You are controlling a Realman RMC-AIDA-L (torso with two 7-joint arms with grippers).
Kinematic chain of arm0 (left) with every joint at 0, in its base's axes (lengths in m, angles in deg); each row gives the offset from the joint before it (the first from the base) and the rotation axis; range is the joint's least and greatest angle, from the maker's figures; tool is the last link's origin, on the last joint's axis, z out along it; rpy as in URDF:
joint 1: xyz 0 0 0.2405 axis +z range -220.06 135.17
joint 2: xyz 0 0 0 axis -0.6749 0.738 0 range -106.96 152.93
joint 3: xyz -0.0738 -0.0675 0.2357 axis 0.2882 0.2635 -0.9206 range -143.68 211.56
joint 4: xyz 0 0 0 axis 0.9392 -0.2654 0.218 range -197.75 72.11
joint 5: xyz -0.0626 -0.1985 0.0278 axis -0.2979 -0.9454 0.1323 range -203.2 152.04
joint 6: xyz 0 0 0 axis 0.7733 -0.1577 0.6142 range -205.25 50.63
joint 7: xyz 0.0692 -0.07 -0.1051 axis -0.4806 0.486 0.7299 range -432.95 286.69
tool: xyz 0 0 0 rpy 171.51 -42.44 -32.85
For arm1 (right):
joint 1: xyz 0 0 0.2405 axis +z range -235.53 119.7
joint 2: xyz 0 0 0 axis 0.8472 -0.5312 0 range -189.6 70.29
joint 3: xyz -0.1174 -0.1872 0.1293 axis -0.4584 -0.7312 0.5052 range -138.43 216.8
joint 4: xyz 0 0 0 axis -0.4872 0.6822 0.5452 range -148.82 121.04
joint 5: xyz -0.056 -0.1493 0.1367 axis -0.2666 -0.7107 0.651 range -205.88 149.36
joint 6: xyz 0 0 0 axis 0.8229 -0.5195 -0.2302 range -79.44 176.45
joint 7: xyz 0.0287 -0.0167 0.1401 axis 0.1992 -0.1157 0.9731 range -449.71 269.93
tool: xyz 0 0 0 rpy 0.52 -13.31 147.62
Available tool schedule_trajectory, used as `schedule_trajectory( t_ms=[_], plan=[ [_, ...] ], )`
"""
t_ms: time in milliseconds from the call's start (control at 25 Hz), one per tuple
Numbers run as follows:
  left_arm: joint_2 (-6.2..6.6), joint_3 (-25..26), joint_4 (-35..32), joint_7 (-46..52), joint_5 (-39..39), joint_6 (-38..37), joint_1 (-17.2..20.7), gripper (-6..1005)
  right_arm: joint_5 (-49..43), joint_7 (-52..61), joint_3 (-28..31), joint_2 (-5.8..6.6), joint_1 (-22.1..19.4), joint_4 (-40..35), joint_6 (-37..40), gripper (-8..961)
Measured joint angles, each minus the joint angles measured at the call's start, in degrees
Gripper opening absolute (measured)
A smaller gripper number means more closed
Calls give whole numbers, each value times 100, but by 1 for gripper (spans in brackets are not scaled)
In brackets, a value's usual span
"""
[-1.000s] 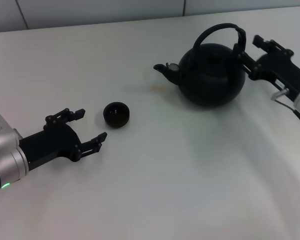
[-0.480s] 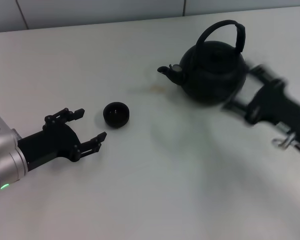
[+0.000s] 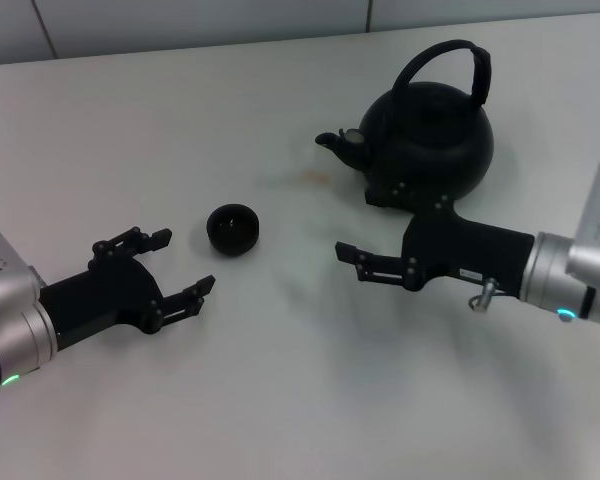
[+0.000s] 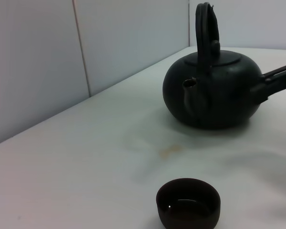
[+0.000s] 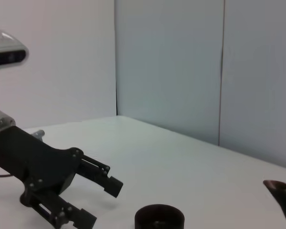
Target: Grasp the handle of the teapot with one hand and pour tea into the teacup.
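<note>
The round black teapot [image 3: 430, 140] stands upright at the back right, spout pointing left, and shows in the left wrist view [image 4: 214, 93]. Its arched handle [image 3: 452, 58] rises free; nothing holds it. The small black teacup [image 3: 232, 228] sits left of centre, also in the left wrist view [image 4: 188, 204] and the right wrist view [image 5: 159, 218]. My right gripper [image 3: 368, 225] is open and empty, just in front of the teapot, pointing left towards the cup. My left gripper [image 3: 183, 262] is open and empty, a little in front and left of the cup.
The white table [image 3: 300, 400] has a faint brownish stain [image 3: 315, 178] between cup and teapot. A tiled wall [image 3: 180, 20] runs along the table's far edge. The left gripper shows in the right wrist view [image 5: 100, 202].
My right gripper has left the handle's right side and swung around to the front of the teapot, towards the table's middle. The teapot stands alone. My left gripper has barely shifted.
</note>
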Motion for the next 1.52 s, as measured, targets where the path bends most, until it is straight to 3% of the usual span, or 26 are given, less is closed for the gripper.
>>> schedule_trajectory(
  t_ms=[1520],
  plan=[
    [5,42,-45,22,10,-5,67,795,52,22,8,-11,49,-33,-57,824]
  ],
)
